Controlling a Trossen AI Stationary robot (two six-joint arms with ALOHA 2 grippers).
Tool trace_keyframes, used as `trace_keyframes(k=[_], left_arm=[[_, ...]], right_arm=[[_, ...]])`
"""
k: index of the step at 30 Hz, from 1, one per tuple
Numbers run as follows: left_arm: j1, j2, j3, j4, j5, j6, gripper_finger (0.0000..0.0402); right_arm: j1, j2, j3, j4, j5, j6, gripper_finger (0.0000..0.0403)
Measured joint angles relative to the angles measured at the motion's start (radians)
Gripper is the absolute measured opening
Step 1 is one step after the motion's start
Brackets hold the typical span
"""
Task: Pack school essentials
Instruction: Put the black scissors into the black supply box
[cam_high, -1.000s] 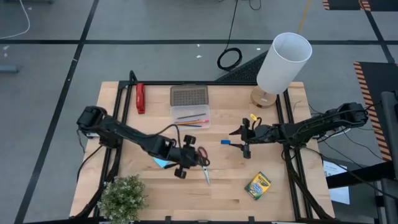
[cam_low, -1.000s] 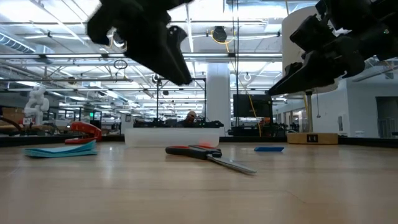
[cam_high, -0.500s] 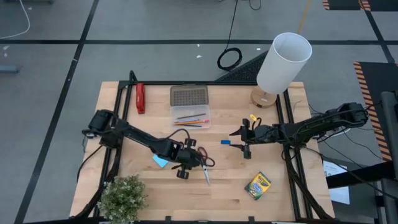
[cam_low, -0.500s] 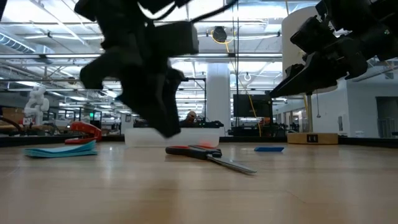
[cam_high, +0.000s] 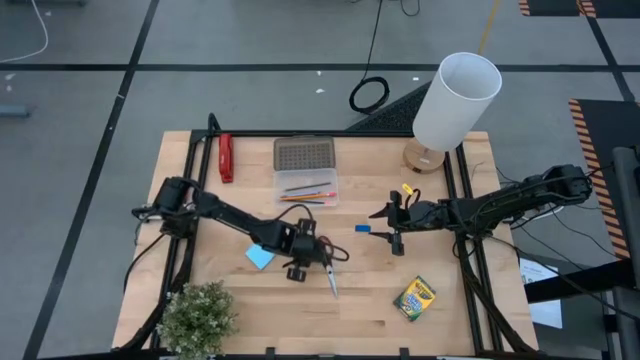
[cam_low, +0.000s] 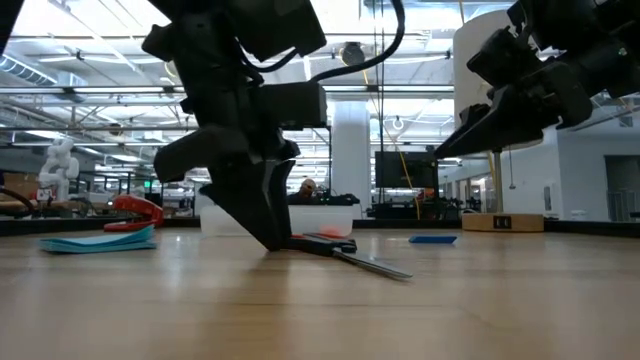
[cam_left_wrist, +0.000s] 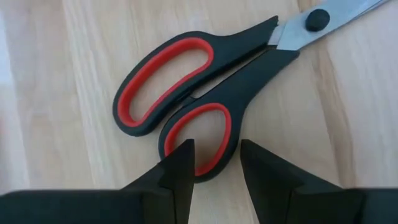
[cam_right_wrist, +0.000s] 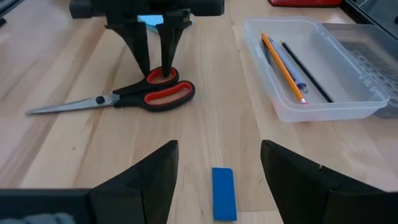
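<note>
Near edge: crayon box lies flat toward the right, untouched. Mid-table, red-handled scissors lie flat, blades pointing near. Left gripper is tipped down at the handles w/ fingers slightly apart, one tip inside the nearer loop, the other outside – prob. set to pinch that loop; nothing held yet. Note pad just left of it. Right gripper hovers part open, empty, over the blue eraser, likely lining up. Farther: open plastic case holding pencils.
</note>
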Motion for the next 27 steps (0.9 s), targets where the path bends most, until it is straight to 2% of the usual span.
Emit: trace_keyframes(k=[3, 12, 15, 21, 27], left_arm=[[0.014, 0.002, 0.001, -0.002, 0.025, 0.015, 0.0118], [0.022, 0.008, 0.002, -0.003, 0.070, 0.061, 0.0015], [0.022, 0.006, 0.002, -0.001, 0.069, 0.062, 0.0015], [0.018, -0.003, -0.001, 0.001, 0.054, 0.062, 0.0041], [0.021, -0.057, -0.004, -0.002, 0.028, 0.056, 0.0016]], right_arm=[[0.000, 0.000, 0.000, -0.010, 0.000, 0.007, 0.0222], [0.000, 0.000, 0.000, -0.008, 0.000, 0.029, 0.0222], [0.000, 0.000, 0.000, -0.008, 0.000, 0.029, 0.0222], [0.000, 0.000, 0.000, -0.008, 0.000, 0.026, 0.0222], [0.000, 0.000, 0.000, -0.008, 0.001, 0.019, 0.0222]])
